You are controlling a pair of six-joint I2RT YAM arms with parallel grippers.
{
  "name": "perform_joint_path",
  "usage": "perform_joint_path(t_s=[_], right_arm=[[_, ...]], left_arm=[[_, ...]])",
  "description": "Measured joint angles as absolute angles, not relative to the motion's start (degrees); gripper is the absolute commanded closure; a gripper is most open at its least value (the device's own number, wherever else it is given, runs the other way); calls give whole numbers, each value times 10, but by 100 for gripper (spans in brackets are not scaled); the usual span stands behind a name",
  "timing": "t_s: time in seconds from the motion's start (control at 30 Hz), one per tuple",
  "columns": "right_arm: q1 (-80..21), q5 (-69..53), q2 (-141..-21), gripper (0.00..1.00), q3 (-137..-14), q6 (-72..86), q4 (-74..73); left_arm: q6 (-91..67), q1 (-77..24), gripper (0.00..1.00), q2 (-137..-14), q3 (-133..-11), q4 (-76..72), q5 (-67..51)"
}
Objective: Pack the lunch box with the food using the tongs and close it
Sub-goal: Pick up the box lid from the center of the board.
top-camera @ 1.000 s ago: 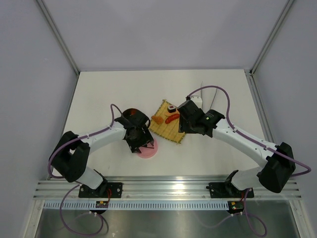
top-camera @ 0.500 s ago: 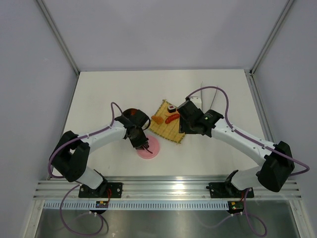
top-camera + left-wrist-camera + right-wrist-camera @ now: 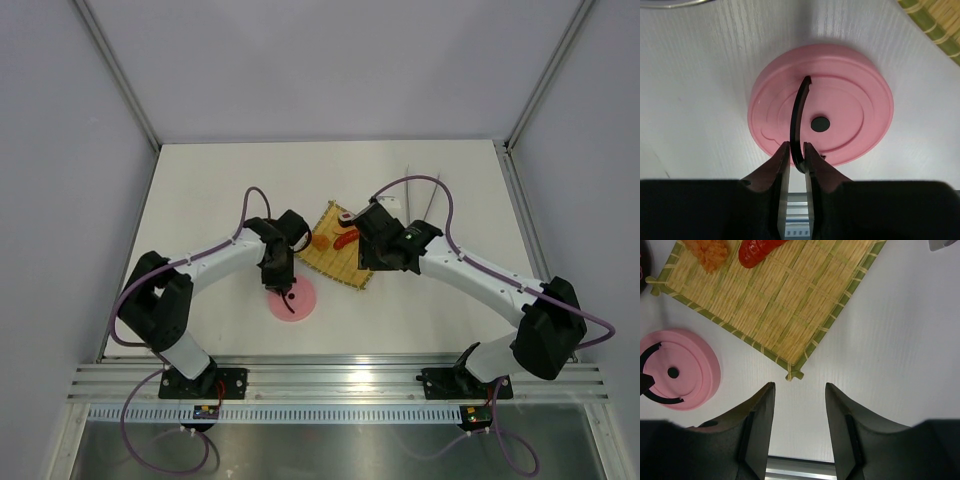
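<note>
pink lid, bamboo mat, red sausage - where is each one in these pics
pink lid point(image 3: 850, 95), left wrist view, bare pink top right of its black centre dot
bamboo mat point(image 3: 785, 295), right wrist view, middle of the weave
red sausage point(image 3: 756, 250), right wrist view, middle of the part showing

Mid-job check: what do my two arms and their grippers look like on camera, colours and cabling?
Both the left arm and the right arm have white tube links between bulky black joint housings, on black bases. A purple cable loops loosely along each. The left gripper and the right gripper each have two dark, tapered fingers. No markings are readable.
</note>
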State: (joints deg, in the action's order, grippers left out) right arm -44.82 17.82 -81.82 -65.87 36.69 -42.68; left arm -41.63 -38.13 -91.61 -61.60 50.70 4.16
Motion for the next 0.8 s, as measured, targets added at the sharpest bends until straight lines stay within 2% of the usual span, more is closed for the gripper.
perform_joint_path(t_s=[0.17, 0.53, 0.8], right_arm=[[-448, 173, -826, 48, -659, 367, -427], [-448, 173, -826, 49, -659, 367, -427], [-448, 169, -826, 49, -659, 368, -427]], left_arm=[[-373, -381, 100, -935, -629, 514, 39], [-344, -385, 100, -938, -642, 517, 36], [-307, -410, 100, -940, -681, 548, 100]])
